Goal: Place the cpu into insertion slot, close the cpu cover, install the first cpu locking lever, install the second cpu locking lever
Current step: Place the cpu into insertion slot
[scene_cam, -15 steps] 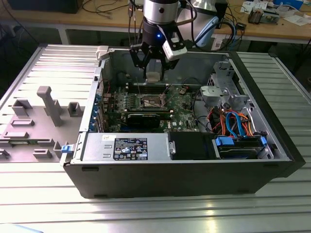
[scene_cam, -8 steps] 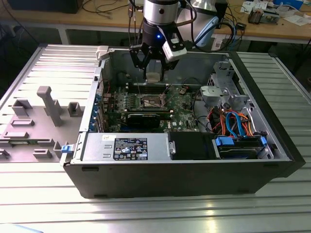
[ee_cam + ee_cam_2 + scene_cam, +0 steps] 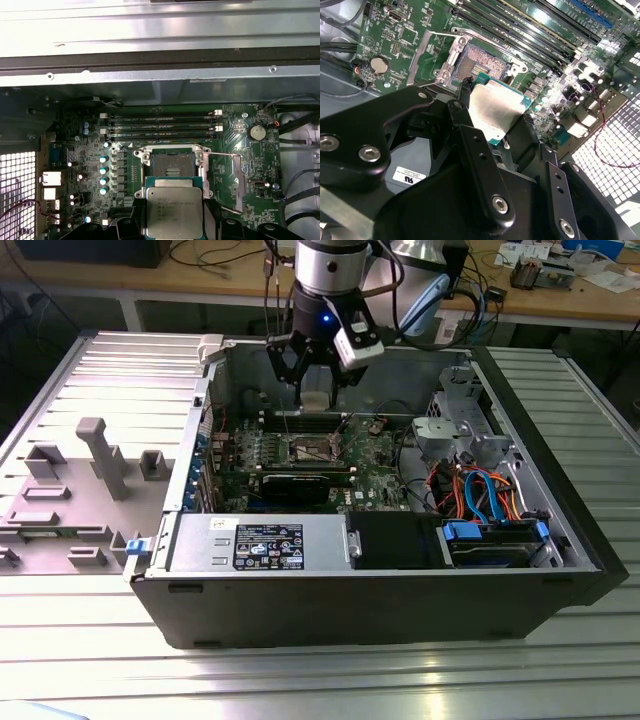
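Note:
My gripper (image 3: 315, 380) hangs inside the open computer case, shut on the cpu (image 3: 316, 396). The cpu (image 3: 497, 112) is a flat square chip with a silver top and a green edge, clamped by two black fingers (image 3: 470, 145). The insertion slot (image 3: 172, 167) lies bare below and just beyond the cpu (image 3: 174, 212), apart from it. Its brownish centre (image 3: 480, 62) shows in both wrist views. The cpu cover (image 3: 206, 172) stands raised at one side of the slot. A thin wire locking lever (image 3: 242, 182) is swung out beside it.
Long memory slots (image 3: 165, 127) run just beyond the socket, and a long black card (image 3: 305, 480) lies on its other side. The case's back wall (image 3: 400, 365), a drive cage (image 3: 450, 425) with coloured cables and the power supply (image 3: 260, 545) ring the board. A grey fixture plate (image 3: 70, 490) lies at the exterior view's left.

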Controlling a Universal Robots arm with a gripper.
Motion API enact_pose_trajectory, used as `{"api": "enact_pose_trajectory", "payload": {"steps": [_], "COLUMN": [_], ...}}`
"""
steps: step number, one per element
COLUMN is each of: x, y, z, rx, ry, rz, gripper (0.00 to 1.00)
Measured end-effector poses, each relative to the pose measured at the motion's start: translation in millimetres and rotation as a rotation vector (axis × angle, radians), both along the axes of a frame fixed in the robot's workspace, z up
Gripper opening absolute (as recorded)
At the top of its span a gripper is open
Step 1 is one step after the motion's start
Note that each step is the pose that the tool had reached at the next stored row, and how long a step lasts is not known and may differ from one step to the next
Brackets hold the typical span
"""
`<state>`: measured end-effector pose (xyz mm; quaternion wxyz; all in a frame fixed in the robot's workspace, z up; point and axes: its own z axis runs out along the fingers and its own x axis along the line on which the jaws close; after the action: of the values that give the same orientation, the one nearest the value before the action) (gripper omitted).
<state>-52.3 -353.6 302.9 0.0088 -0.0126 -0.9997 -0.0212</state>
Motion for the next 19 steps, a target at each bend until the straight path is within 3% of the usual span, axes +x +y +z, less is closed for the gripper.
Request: {"api": "enact_pose_trajectory", "payload": {"steps": [19], "x": [-0.2], "y": [0.0], "z": [-4.9], "rx": [-0.0001], "ry": [0.0000], "rz": [0.000], "gripper": [0.55]}}
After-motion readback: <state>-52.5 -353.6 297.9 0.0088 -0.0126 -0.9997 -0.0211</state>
